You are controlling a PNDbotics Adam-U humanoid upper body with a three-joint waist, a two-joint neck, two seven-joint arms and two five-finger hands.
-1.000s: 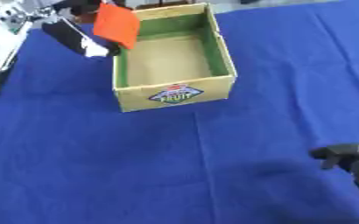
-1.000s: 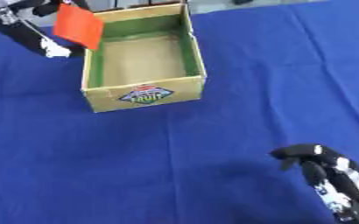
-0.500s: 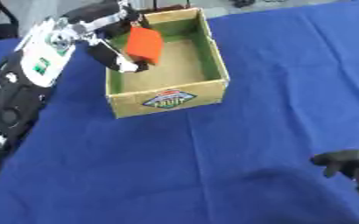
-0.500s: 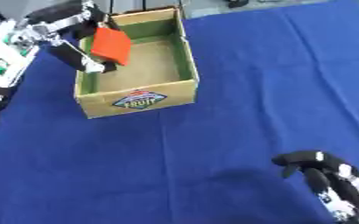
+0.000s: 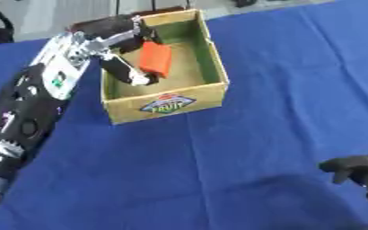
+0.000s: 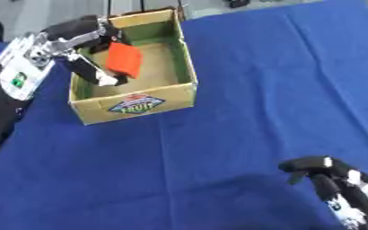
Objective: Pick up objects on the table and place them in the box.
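An open cardboard box [image 5: 166, 102] with a green inside and a fruit label on its front stands on the blue table [image 5: 218, 166] at upper middle. My left hand [image 5: 120, 42] reaches in over the box's left wall, its fingers curled round an orange-red block [image 5: 155, 59] held above the box floor. My right hand [image 6: 336, 184] shows at the lower right corner, away from the box, its fingers only partly in view.
My left arm [image 5: 30, 103] lies along the left side of the table beside the box. A grey floor [image 5: 61, 11] runs past the table's far edge.
My left hand has carried the orange-red block from over the box's left rim to further inside the box. The camera has also shifted, so the box sits elsewhere in the pictures.
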